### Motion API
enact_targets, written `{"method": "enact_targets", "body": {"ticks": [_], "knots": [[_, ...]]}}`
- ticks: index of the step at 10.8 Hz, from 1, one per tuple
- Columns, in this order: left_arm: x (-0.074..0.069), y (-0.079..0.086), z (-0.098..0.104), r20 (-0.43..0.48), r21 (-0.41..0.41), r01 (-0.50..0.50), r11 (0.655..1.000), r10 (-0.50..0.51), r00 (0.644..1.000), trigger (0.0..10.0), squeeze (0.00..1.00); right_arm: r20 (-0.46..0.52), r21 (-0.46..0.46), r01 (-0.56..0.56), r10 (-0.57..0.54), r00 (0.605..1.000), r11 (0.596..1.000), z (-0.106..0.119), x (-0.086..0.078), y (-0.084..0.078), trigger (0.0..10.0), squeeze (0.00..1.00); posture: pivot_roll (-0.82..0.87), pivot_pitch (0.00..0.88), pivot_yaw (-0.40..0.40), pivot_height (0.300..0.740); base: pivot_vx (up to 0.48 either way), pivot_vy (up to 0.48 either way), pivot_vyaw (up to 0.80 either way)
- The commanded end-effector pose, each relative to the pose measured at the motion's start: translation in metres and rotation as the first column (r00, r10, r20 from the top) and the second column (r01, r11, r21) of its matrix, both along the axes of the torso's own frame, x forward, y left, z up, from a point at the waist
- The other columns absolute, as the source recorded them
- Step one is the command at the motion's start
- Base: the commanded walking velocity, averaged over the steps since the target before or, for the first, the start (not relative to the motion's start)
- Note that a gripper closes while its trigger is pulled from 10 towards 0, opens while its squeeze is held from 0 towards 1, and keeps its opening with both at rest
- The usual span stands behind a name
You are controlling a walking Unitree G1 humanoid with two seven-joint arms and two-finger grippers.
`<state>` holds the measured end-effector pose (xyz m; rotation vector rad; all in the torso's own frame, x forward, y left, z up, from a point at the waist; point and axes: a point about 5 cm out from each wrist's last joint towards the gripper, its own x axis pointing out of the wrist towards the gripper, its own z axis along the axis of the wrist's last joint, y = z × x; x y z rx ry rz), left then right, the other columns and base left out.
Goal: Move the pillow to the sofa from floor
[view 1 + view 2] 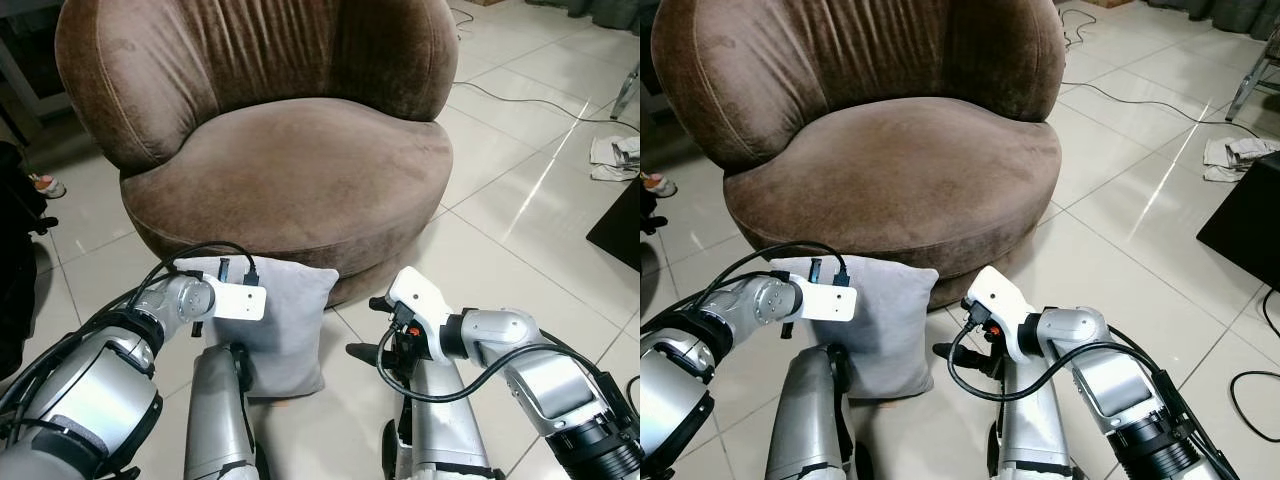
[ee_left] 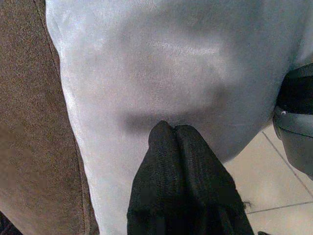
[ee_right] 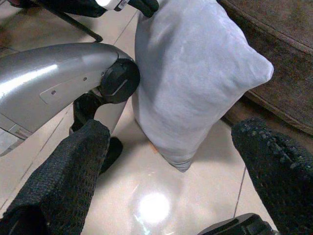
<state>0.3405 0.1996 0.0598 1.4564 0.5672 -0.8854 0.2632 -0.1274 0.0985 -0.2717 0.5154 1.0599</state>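
A grey square pillow (image 1: 288, 318) stands on edge on the tiled floor, leaning against the base of a round brown sofa chair (image 1: 290, 170). My left gripper (image 2: 171, 131) is shut, its two black fingers pressed together with their tips against the pillow's face (image 2: 161, 73). My right gripper (image 1: 365, 326) hangs low to the right of the pillow, open, with nothing between its fingers (image 3: 83, 166). From the right wrist the pillow (image 3: 195, 73) lies ahead of the open jaws, not touching them.
My silver legs (image 1: 215, 410) stand on the floor just in front of the pillow. A cable (image 1: 520, 100), a crumpled cloth (image 1: 615, 155) and a dark box (image 1: 622, 225) lie to the right. A shoe (image 1: 45, 185) is at the left.
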Motion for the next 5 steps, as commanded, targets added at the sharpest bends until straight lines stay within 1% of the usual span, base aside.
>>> {"method": "enact_targets", "body": {"ticks": [1,5], "knots": [[-0.0026,0.0021,-0.0030,-0.014,0.000,-0.008,1.000,0.008,1.000,0.0,0.00,0.002,-0.006,-0.010,0.010,1.000,1.000,-0.0010,-0.0001,-0.0008,10.0,0.00,-0.15,0.045,0.044,0.422,0.000,0.000,0.00],[-0.0038,0.0008,-0.0046,-0.031,0.006,0.002,1.000,-0.002,1.000,0.0,0.00,0.002,-0.018,-0.010,0.010,1.000,1.000,-0.0012,0.0011,-0.0021,10.0,0.00,-0.16,0.049,0.038,0.422,0.000,0.000,0.00]]}}
